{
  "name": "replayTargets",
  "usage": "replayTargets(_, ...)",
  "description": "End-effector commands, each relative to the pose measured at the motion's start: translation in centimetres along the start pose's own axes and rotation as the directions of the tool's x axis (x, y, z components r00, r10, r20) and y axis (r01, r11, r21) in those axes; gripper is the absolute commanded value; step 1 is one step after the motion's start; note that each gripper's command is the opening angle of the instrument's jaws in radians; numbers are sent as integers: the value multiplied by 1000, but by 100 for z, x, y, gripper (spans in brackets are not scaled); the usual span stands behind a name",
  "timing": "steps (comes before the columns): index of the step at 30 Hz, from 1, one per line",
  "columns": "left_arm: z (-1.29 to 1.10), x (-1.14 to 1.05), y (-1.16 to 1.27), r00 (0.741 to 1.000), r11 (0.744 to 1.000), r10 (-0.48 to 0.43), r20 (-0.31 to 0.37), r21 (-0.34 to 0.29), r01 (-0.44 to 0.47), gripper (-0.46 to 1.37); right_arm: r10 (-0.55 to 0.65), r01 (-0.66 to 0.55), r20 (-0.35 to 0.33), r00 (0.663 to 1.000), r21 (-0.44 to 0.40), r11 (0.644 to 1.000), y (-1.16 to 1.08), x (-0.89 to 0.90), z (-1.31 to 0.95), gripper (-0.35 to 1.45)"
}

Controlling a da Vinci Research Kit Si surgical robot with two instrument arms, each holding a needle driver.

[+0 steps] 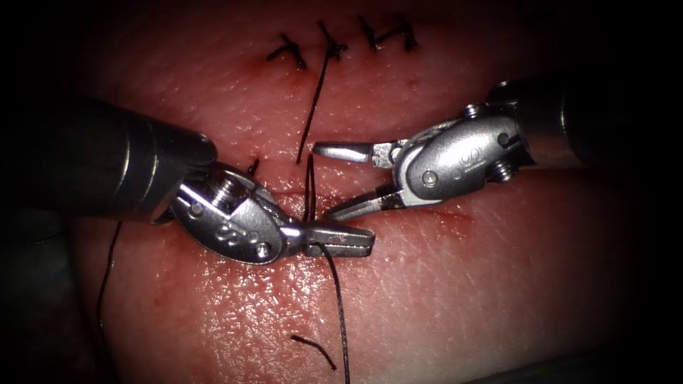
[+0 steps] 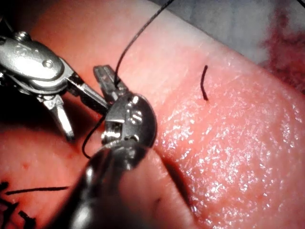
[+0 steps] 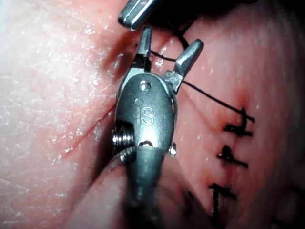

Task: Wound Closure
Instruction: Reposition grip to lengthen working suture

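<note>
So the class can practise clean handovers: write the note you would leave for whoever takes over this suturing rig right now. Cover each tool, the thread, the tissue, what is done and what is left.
Left tool: jaws shut on the thread, over the cut.
Right tool: jaws open, holding nothing, with the thread passing between them.
Thread: runs up from the left tool to the stitch line; a cut end of thread lies loose on the tissue.
Done: several knotted stitches sit in a separate row beyond the cut.
Left: the cut by the tools looks unclosed. I can't make out the needle.
</note>
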Motion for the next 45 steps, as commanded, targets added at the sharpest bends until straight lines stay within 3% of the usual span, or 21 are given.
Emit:
replayTargets(1, 0, -1, 0, 1000, 1000, -8, -8, -1, 8, -35, -8, 8, -1, 1000, 5, 1000, 2, 1, 1, 125)
replayTargets(12, -2, 2, -2, 998, 999, -49, -36, 5, 49, -35, -81, 90, -112, 990, 87, 992, -6, -2, 17, 106)
replayTargets(17, -4, 5, -5, 998, 998, -54, -39, 5, 55, -35, -81, 92, -115, 990, 89, 992, -6, -2, 17, 100)
replayTargets(19, -4, 7, -5, 997, 998, -62, -39, 5, 62, -35, -81, 91, -116, 990, 90, 992, -6, -2, 16, 85)
replayTargets(21, -4, 8, -5, 998, 998, -56, -39, 5, 57, -35, -79, 90, -118, 990, 91, 992, -5, -1, 15, 4)
replayTargets(22, -4, 8, -5, 998, 998, -56, -39, 6, 57, -35, -78, 89, -118, 990, 91, 992, -4, -1, 15, -19)
replayTargets(24, -4, 9, -4, 998, 998, -56, -39, 6, 57, -35, -77, 88, -118, 990, 90, 992, -3, -1, 15, -33)
replayTargets(45, -1, 9, -3, 999, 999, -37, -39, 8, 38, -35, -83, 103, -133, 988, 149, 983, -9, -1, 13, -35)
